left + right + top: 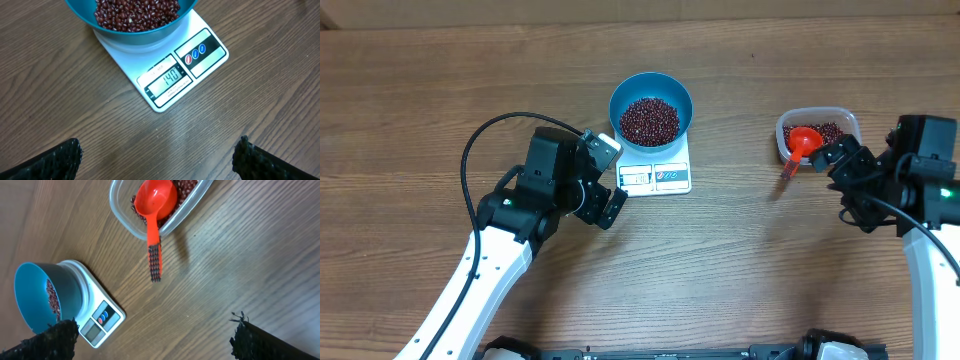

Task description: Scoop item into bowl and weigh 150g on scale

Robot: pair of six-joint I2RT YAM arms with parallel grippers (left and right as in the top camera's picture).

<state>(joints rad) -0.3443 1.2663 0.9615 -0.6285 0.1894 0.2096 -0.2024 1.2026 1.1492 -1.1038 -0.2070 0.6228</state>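
Left claw [157, 147] and right claw [152, 330] both gape wide, holding nothing. Beans [650, 120] sit in the bowl [620, 92] on the scale [658, 177], centre-far, apparently just underweight. The right claw should probably retake the scoop [155, 205] and add sparingly.

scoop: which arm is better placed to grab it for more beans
Right. The right gripper, open, is close to the scoop, whose handle sticks out of the tub on that side. The left gripper, also open, is by the scale, well away from the tub.
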